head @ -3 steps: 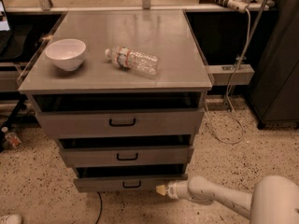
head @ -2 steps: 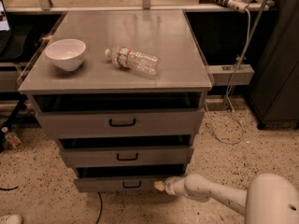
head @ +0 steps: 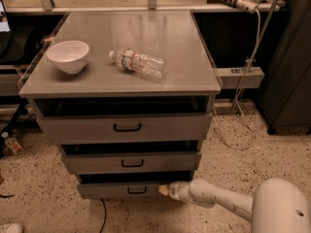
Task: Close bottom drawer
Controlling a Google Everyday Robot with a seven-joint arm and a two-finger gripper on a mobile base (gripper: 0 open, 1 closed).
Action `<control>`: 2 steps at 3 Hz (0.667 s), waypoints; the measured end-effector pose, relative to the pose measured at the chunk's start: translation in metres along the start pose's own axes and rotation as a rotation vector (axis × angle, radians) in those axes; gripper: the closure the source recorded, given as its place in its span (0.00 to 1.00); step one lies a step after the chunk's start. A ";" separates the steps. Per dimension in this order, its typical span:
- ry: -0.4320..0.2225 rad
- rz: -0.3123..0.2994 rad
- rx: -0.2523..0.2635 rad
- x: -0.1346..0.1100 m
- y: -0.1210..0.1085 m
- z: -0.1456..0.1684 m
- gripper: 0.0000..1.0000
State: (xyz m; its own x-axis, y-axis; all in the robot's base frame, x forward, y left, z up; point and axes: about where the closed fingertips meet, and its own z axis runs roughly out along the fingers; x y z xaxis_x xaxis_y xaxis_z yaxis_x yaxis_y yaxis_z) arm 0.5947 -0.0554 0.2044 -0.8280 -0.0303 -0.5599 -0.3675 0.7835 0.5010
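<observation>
The bottom drawer (head: 112,190) is the lowest and narrowest grey front on the cabinet, with a small black loop handle (head: 137,191). It stands pulled out a little, with a dark gap above it. My gripper (head: 165,190) reaches in from the lower right on a white arm (head: 218,203). Its tip sits against the right end of the bottom drawer's front panel, just right of the handle.
The middle drawer (head: 131,162) and top drawer (head: 126,126) sit above. On the cabinet top (head: 184,47) lie a white bowl (head: 68,56) and a clear plastic bottle (head: 138,63) on its side. Cables hang at the right. The floor is speckled.
My gripper and arm have moved left along the bottom drawer's front, toward the handle. The drawer front looks pushed in slightly.
</observation>
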 end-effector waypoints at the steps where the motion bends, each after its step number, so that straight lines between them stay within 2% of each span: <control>1: -0.012 -0.007 -0.003 -0.006 0.002 0.009 1.00; 2: -0.029 -0.031 -0.020 -0.018 0.010 0.029 1.00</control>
State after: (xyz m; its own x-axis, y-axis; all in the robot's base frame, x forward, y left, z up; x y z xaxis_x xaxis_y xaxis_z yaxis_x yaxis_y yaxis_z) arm 0.6180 -0.0288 0.1997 -0.8036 -0.0360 -0.5941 -0.4012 0.7701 0.4960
